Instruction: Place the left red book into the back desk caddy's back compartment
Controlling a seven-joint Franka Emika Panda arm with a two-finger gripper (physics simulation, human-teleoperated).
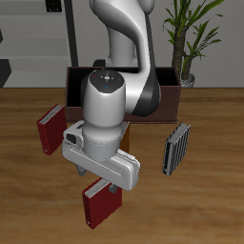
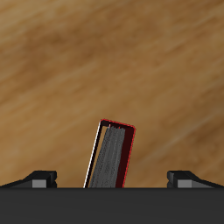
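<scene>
The left red book (image 1: pixel 98 204) stands upright near the table's front edge. In the wrist view it (image 2: pixel 112 156) shows a red cover and grey page edges. My gripper (image 1: pixel 101 183) hangs just above it, open, and in the wrist view the gripper (image 2: pixel 112 178) has one fingertip (image 2: pixel 39 178) on each side of the book, apart from it. The back desk caddy (image 1: pixel 72 82), a dark reddish-brown box, stands at the table's back behind my arm. Its back compartment is hidden by the arm.
A second, darker red book (image 1: pixel 50 130) stands farther back near the caddy's end. A grey ribbed book-like object (image 1: pixel 177 148) stands on the other side of my arm. A potted plant (image 1: pixel 191 38) is behind the table.
</scene>
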